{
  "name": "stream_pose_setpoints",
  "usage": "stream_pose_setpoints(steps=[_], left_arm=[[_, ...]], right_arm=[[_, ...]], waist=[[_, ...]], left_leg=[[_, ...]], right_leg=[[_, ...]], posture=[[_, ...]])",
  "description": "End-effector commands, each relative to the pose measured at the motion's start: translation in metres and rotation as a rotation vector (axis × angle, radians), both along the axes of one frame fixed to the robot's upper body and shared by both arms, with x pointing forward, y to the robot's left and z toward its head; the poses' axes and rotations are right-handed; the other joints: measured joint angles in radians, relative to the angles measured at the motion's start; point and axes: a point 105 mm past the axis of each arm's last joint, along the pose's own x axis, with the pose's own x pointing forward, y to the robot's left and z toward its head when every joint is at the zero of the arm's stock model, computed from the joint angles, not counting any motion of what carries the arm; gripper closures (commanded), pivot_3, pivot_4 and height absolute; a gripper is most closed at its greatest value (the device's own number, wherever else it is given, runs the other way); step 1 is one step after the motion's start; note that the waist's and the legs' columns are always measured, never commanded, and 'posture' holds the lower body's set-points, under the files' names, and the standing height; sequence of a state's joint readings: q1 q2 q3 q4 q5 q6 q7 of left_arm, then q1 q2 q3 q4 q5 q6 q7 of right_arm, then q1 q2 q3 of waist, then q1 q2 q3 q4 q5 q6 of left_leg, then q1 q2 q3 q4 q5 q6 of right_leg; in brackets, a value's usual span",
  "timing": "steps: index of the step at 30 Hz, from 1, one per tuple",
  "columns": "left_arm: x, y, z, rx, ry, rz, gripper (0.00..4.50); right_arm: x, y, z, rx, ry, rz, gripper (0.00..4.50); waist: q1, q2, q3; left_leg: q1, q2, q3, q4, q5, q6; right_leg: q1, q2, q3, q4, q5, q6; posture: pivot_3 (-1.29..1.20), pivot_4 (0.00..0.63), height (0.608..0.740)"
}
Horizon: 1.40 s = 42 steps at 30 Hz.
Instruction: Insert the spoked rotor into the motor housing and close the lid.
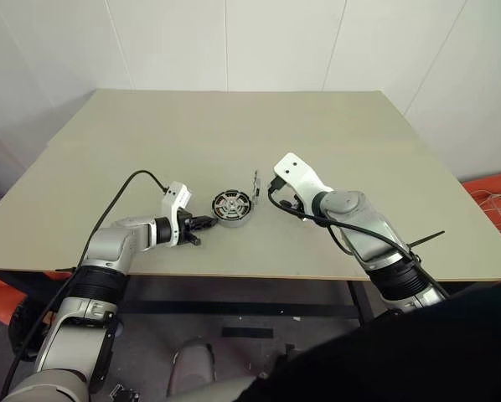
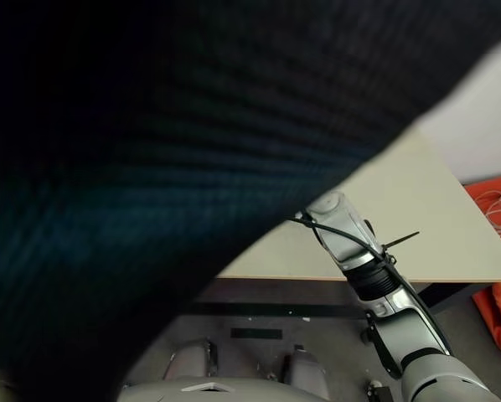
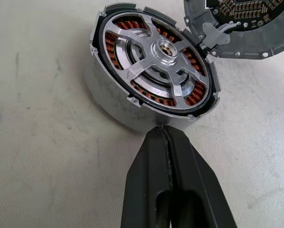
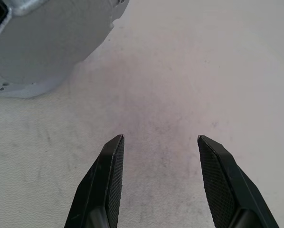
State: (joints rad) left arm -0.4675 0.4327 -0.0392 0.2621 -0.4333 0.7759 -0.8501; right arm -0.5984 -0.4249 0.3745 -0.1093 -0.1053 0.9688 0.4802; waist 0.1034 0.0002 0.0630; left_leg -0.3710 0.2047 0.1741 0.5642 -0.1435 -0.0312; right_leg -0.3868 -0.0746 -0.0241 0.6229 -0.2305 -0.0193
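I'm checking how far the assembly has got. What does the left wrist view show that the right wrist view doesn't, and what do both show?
Left wrist view: the spoked rotor sits inside the motor housing, copper coils visible between its spokes. The lid's inner face with copper-coloured parts stands tilted at the housing's far edge, not yet closed. The left gripper is shut, its tip at the housing's near wall.

Right wrist view: the right gripper open and empty over bare table, with a smooth grey rounded part that I cannot identify.

Both: the same pale tabletop.
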Motion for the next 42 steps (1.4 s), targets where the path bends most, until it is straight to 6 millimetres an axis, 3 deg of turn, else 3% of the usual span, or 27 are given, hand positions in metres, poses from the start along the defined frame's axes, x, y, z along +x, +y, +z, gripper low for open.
stream_pose_setpoints(steps=[1, 8, 16, 22, 23, 28, 31, 34, 37, 42], left_arm=[[-0.001, -0.005, 0.039, -0.086, -0.111, -0.06, 4.47], [0.02, 0.029, 0.073, -0.037, -0.281, 0.057, 4.47], [0.024, 0.043, 0.075, -0.009, -0.298, 0.068, 4.47], [0.022, 0.035, 0.076, -0.058, -0.29, 0.022, 4.5], [0.022, 0.033, 0.076, -0.062, -0.291, 0.021, 4.5], [0.028, 0.027, 0.074, -0.084, -0.274, 0.07, 3.06], [0.028, 0.019, 0.08, -0.122, -0.302, 0.061, 3.06], [0.025, 0.016, 0.082, -0.143, -0.303, 0.038, 3.06], [0.025, 0.017, 0.081, -0.133, -0.307, 0.039, 3.04], [0.025, 0.016, 0.081, -0.137, -0.301, 0.042, 3.04]], right_arm=[[0.008, -0.003, 0.014, 0.001, -0.092, -0.024, 1.74], [0.012, -0.024, 0.013, -0.008, -0.122, -0.097, 1.74], [0.014, -0.042, 0.024, 0.092, -0.182, -0.2, 1.74], [0.013, -0.032, 0.036, 0.153, -0.237, -0.17, 0.05], [0.012, -0.027, 0.039, 0.173, -0.251, -0.15, 0.05], [0.01, -0.016, 0.051, 0.234, -0.316, -0.112, 0.0], [0.007, -0.015, 0.054, 0.282, -0.347, -0.108, 0.0], [0.004, -0.014, 0.042, 0.276, -0.304, -0.102, 0.0], [0.001, -0.006, 0.032, 0.281, -0.257, -0.108, 0.57], [-0.004, 0.011, 0.024, 0.315, -0.206, -0.063, 2.27]], waist=[[0.0, 0.0, 0.0], [-0.003, 0.0, 0.0], [-0.003, 0.0, 0.0], [-0.004, 0.0, 0.0], [-0.004, 0.0, 0.0], [-0.004, 0.0, 0.0], [-0.002, 0.0, 0.0], [-0.003, 0.0, 0.0], [-0.005, 0.0, 0.0], [-0.007, 0.0, 0.0]], left_leg=[[0.0, 0.0, 0.0, 0.0, 0.0, 0.0], [0.0, 0.0, 0.0, 0.0, 0.0, 0.0], [-0.001, 0.0, 0.0, -0.001, 0.0, 0.0], [-0.001, 0.0, 0.0, -0.001, 0.0, 0.0], [-0.001, 0.0, 0.0, -0.001, 0.0, 0.0], [-0.001, 0.0, 0.0, -0.001, 0.0, 0.0], [-0.001, 0.0, 0.0, -0.001, 0.0, 0.001], [-0.001, 0.0, 0.0, -0.001, 0.0, 0.0], [-0.001, 0.0, 0.0, -0.001, 0.0, 0.0], [-0.001, 0.0, 0.0, -0.001, 0.0, 0.001]], right_leg=[[0.0, 0.0, 0.0, 0.0, 0.0, 0.0], [-0.001, 0.0, 0.0, 0.0, 0.0, 0.0], [-0.001, 0.0, 0.0, -0.001, 0.0, 0.0], [-0.001, 0.0, 0.0, -0.001, 0.0, -0.001], [-0.002, 0.0, 0.0, 0.0, 0.0, -0.001], [-0.001, 0.0, 0.0, -0.001, 0.0, -0.001], [-0.001, 0.0, 0.0, -0.001, 0.0, -0.001], [-0.001, 0.0, 0.0, -0.001, 0.0, -0.001], [-0.001, 0.0, 0.0, -0.001, 0.0, 0.0], [-0.002, 0.0, 0.0, -0.001, 0.0, 0.0]], posture=[[0.0, 0.0, 0.74], [0.0, 0.0, 0.74], [0.0, 0.0, 0.74], [0.0, 0.0, 0.74], [0.0, 0.0, 0.74], [0.0, 0.0, 0.74], [0.0, 0.0, 0.74], [0.0, 0.0, 0.74], [0.0, 0.0, 0.74], [0.0, 0.0, 0.74]])
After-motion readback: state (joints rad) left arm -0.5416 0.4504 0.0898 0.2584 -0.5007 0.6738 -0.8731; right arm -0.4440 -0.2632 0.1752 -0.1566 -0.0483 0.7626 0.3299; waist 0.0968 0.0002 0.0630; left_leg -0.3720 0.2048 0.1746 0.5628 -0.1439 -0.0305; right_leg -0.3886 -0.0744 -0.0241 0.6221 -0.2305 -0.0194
